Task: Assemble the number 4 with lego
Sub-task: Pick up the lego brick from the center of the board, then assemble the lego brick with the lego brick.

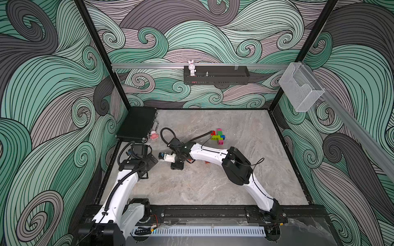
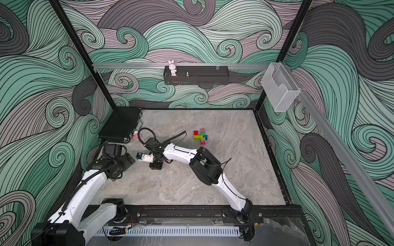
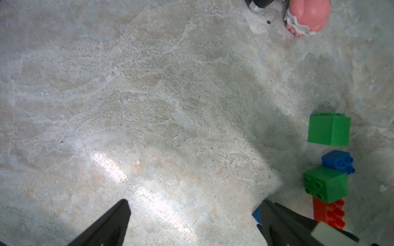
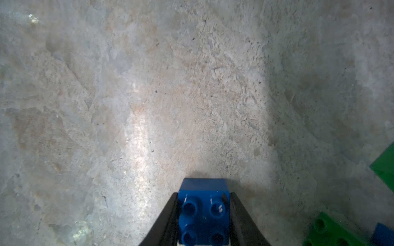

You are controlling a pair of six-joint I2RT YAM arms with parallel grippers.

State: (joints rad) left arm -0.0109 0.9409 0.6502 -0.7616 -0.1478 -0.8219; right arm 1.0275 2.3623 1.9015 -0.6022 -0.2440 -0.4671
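In front of the black case (image 1: 137, 124), the left gripper (image 3: 194, 202) hangs with fingers spread wide, empty; a little right of the case, the right gripper (image 4: 204, 196) pinches a glossy blue brick (image 4: 202, 215), square with four round studs. Well right of the case sits the brick figure (image 1: 218, 136), hard smooth blocks in red, pink, green and lime, seemingly a half-built 4, with loose bricks (image 3: 326, 184) left to add.

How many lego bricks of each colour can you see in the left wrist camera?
green brick: 2
blue brick: 2, one only a corner
red brick: 1
Total: 5
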